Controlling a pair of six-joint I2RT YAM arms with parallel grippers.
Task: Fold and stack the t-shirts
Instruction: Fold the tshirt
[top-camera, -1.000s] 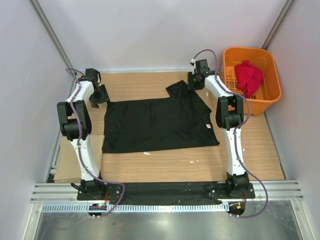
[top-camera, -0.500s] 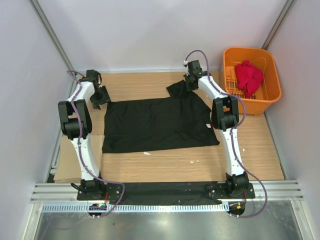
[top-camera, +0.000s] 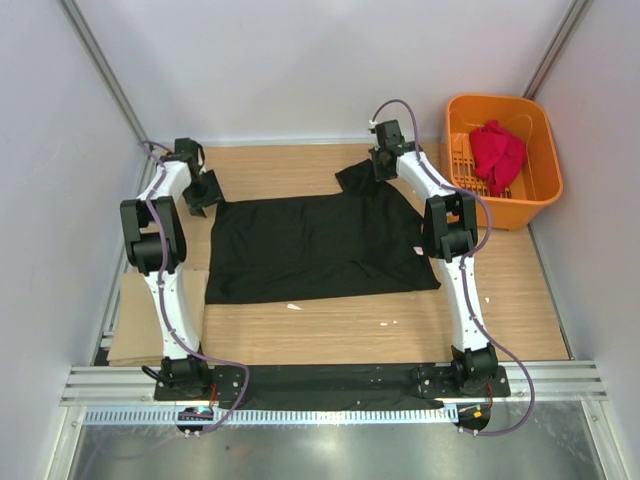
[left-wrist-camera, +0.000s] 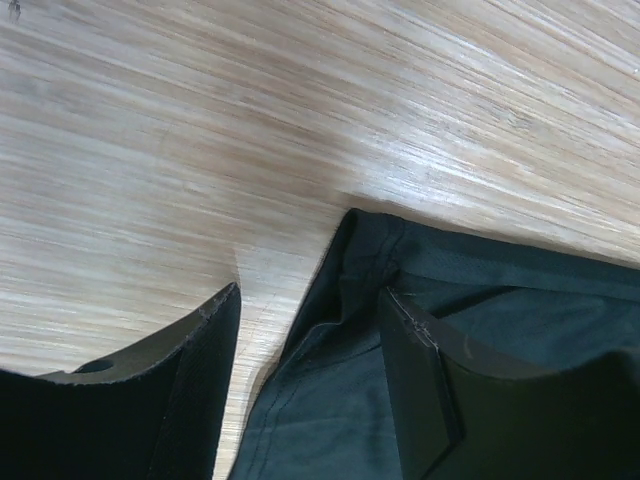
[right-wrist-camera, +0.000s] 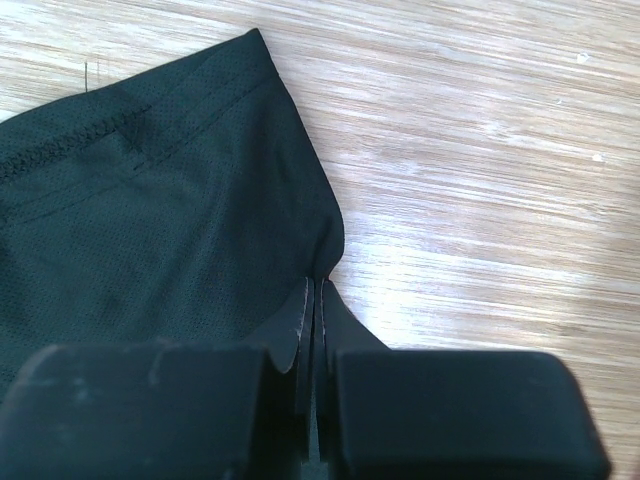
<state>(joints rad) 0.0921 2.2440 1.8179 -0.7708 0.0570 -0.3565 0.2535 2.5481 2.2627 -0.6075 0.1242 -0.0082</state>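
Arms both reach away from their bases to the far side of the black t-shirt (top-camera: 315, 245), which lies spread flat on the wooden table (top-camera: 380, 325).

The left arm (top-camera: 165, 290) rises from its base, bends at the elbow beside the shirt's left edge and drops its wrist at the shirt's far left corner. The left gripper (top-camera: 200, 195) points down there. In the wrist view its jaws stand apart, holding nothing, the left gripper (left-wrist-camera: 308, 295) straddling the hemmed corner of the black t-shirt (left-wrist-camera: 500, 290). One finger (left-wrist-camera: 420, 390) lies over the cloth and the other (left-wrist-camera: 200, 380) is over bare wood just off the shirt's edge.

The right arm (top-camera: 465, 290) runs up along the shirt's right edge and leans inward over its far right sleeve. The right gripper (top-camera: 381, 168) sits on that sleeve, which stands out past the shirt's far edge. Seen from the wrist, the right gripper (right-wrist-camera: 312, 300) is clamped tight, its fingers pressed together on a thin pinch of the edge of the black t-shirt (right-wrist-camera: 170, 200). The rest of the sleeve lies flat to one side of the fingers.

The red t-shirt (top-camera: 497, 152) lies crumpled in the orange basket (top-camera: 455, 105), well apart from the black shirt, beyond its far right corner.
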